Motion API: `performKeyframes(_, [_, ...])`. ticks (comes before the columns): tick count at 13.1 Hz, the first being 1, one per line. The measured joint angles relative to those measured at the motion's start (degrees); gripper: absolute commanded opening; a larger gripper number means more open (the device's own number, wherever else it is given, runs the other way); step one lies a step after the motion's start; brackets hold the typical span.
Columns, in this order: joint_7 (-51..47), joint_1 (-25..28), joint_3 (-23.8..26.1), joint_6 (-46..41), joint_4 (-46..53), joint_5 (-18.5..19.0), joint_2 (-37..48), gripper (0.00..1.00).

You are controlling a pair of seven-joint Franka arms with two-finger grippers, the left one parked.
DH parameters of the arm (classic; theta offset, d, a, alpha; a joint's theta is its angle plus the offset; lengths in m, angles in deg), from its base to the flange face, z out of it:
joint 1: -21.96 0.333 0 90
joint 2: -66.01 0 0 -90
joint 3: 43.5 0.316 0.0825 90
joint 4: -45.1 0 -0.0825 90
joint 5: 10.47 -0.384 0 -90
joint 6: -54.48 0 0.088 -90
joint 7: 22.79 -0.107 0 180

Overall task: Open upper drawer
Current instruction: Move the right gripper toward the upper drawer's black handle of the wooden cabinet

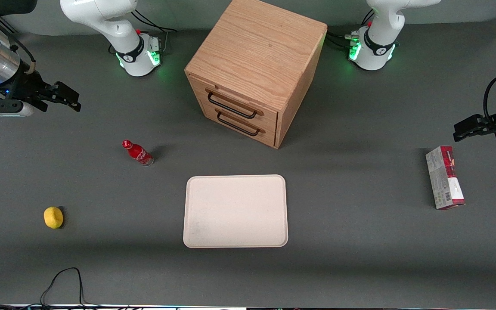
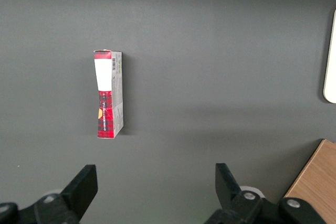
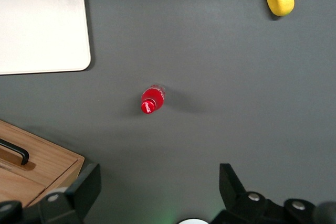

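Note:
The oak cabinet (image 1: 256, 64) stands at the back middle of the table, turned at an angle. Its upper drawer (image 1: 237, 103) is shut, its light-brown front carrying a long thin black bar handle (image 1: 232, 106). The bottom drawer (image 1: 241, 125) below it is shut too. My gripper (image 1: 65, 97) hangs open and empty above the table toward the working arm's end, well apart from the cabinet. In the right wrist view the open gripper (image 3: 157, 187) has a corner of the cabinet (image 3: 37, 166) with a black handle end (image 3: 16, 151) beside one finger.
A red bottle (image 1: 137, 153) stands between my gripper and the cabinet, nearer the camera; it shows in the right wrist view (image 3: 152, 99). A yellow lemon (image 1: 53, 217) and a cream tray (image 1: 235, 211) lie nearer the camera. A red-white box (image 1: 444, 177) lies toward the parked arm's end.

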Motion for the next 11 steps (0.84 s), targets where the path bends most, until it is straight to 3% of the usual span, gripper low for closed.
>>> performKeyframes(6, [0.0,0.2,2.4,0.4,5.6,-0.3,-4.8,1.00])
performKeyframes(11, [-0.5,0.6,15.8,0.7,18.2,-0.5,-16.1,1.00])
